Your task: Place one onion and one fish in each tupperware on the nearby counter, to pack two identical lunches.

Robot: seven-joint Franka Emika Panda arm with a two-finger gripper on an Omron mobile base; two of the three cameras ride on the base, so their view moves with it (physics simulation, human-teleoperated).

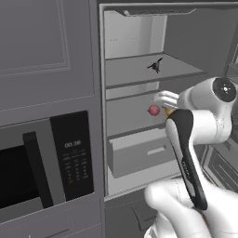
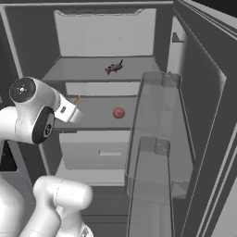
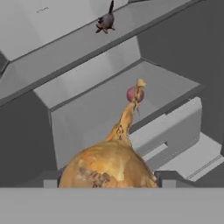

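Observation:
A golden-brown onion (image 3: 109,166) with a long dry stalk sits between my gripper's (image 3: 110,182) fingertips, and the gripper is shut on it. The hand (image 1: 166,101) hovers in front of the open fridge at middle-shelf height, with the stalk tip poking out beside it (image 2: 76,98). A second, red onion (image 1: 154,110) (image 2: 119,112) (image 3: 132,94) rests on the middle shelf, just beyond the gripper. A small dark fish (image 1: 155,65) (image 2: 114,68) (image 3: 105,22) lies on the shelf above. The tupperware and the counter are out of view.
A grey drawer (image 1: 139,155) sticks out below the middle shelf. The fridge door (image 2: 199,115) stands open on the right with clear bins (image 2: 157,139). A black microwave (image 1: 42,162) is built into the cabinets left of the fridge.

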